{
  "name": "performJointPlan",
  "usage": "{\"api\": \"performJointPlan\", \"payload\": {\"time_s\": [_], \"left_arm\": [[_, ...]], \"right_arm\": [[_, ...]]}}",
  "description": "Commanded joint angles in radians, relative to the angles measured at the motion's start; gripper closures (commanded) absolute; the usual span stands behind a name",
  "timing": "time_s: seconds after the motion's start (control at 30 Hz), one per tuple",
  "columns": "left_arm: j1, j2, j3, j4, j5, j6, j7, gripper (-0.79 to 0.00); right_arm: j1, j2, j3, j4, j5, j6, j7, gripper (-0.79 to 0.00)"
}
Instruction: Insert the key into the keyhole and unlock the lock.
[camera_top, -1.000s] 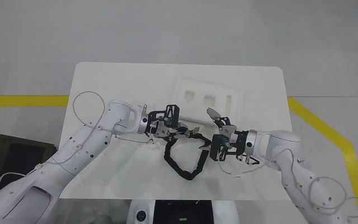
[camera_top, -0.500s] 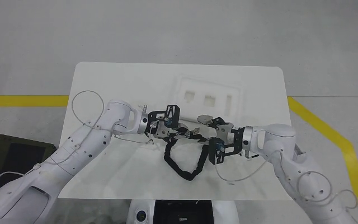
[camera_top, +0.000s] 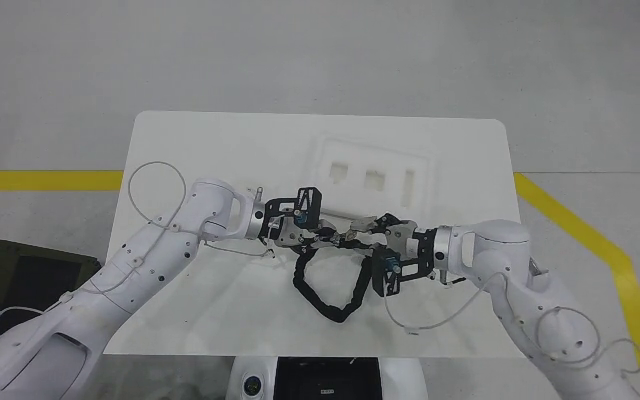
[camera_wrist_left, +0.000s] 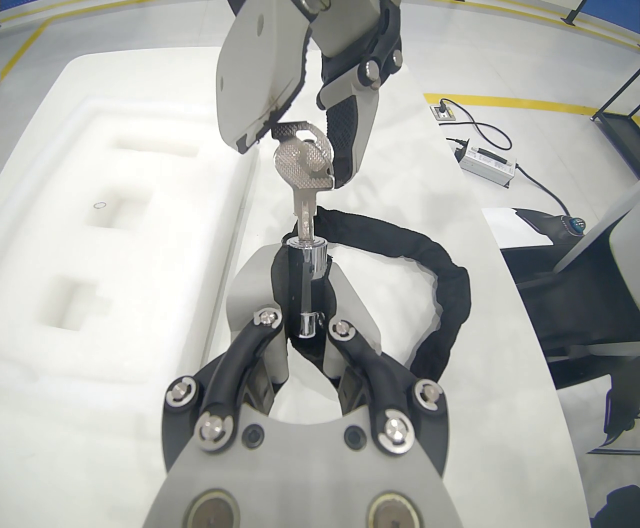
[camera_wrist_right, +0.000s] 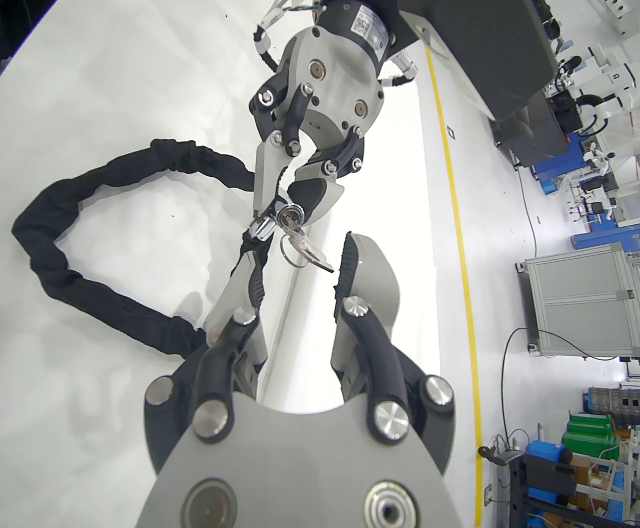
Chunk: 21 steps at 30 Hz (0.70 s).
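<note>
The key (camera_wrist_left: 303, 165) stands in the lock (camera_wrist_left: 306, 260), its chain (camera_wrist_left: 450, 295) looped in front, foam tray (camera_top: 390, 150) behind.

A white table (camera_top: 180, 150) with rounded corners stands on a pale grey floor (camera_top: 300, 50). A white foam tray (camera_top: 330, 150) with three rectangular hollows (camera_top: 375, 180) lies on the table's far half, toward the right. Yellow lines (camera_top: 60, 180) run across the floor on either side of the table. A small grey corded power brick (camera_wrist_left: 487, 162) lies on the floor near a floor socket (camera_wrist_left: 443, 111), and farther off in the room stand a grey metal cabinet (camera_wrist_right: 580, 300) and stacked blue and green bins (camera_wrist_right: 587, 432).
</note>
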Motion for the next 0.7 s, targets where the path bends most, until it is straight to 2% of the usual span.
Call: {"api": "performJointPlan", "payload": {"time_s": [0.0,0.2,0.3,0.33,0.4,0.67], "left_arm": [[0.000,0.000,0.000,0.000,0.000,0.000,0.000,0.000],[0.000,0.000,0.000,0.000,0.000,0.000,0.000,0.000],[0.000,0.000,0.000,0.000,0.000,0.000,0.000,0.000],[0.000,0.000,0.000,0.000,0.000,0.000,0.000,0.000],[0.000,0.000,0.000,0.000,0.000,0.000,0.000,0.000],[0.000,0.000,0.000,0.000,0.000,0.000,0.000,0.000]], "right_arm": [[0.003,-0.001,-0.002,-0.005,0.017,-0.006,0.021,-0.299],[0.014,-0.006,-0.015,-0.016,0.068,-0.009,0.073,-0.274],[0.021,-0.009,-0.021,-0.019,0.091,-0.012,0.100,-0.163],[0.023,-0.009,-0.023,-0.019,0.099,-0.014,0.111,-0.083],[0.027,-0.011,-0.026,-0.020,0.113,-0.019,0.132,0.000],[0.040,-0.017,-0.032,-0.011,0.212,-0.046,0.221,0.000]]}}
